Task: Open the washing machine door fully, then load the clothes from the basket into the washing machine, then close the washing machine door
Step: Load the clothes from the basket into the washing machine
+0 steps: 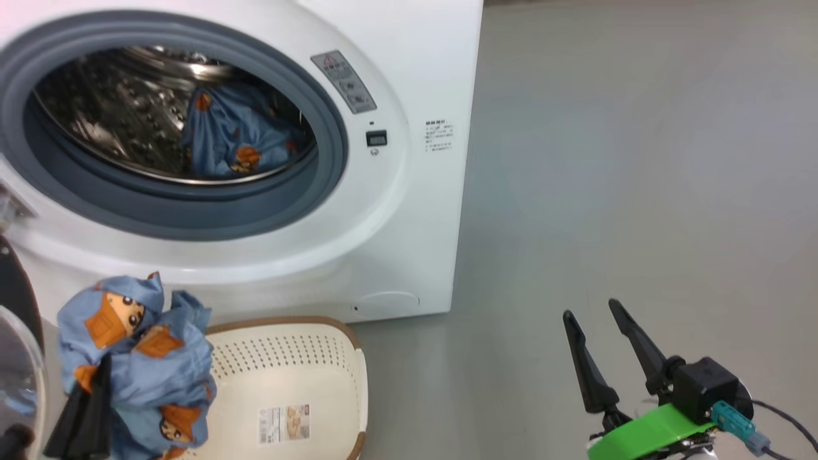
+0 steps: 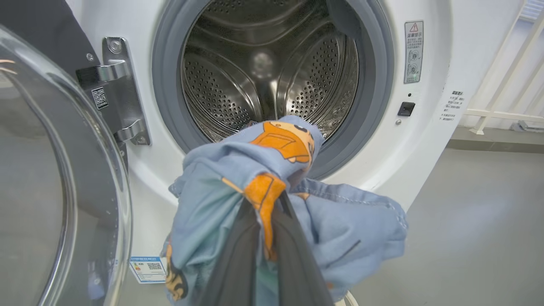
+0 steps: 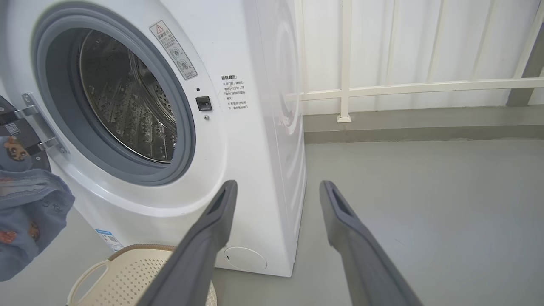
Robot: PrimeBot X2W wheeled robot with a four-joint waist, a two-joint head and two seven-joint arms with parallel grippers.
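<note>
The washing machine [image 1: 409, 211] stands with its door [image 1: 16, 358] swung open at the far left. One piece of the blue printed clothes [image 1: 236, 137] lies inside the steel drum [image 2: 263, 72]. My left gripper [image 1: 96, 390] is shut on another bundle of the clothes [image 1: 137, 351], held above the left end of the basket [image 1: 307, 370] and below the drum opening. In the left wrist view the fingers [image 2: 238, 255] pinch that fabric [image 2: 255, 178] in front of the grey seal [image 2: 374, 85]. My right gripper [image 1: 591, 310] hangs open over the floor, to the right of the machine.
The door's glass bowl [image 2: 55, 191] and its hinge [image 2: 119, 93] stand close to my left arm. Bare grey floor [image 1: 639, 191] stretches to the right of the machine. A white railing [image 3: 382, 87] runs along the wall behind. The basket's handle [image 3: 87, 278] faces away from my right gripper [image 3: 279, 187].
</note>
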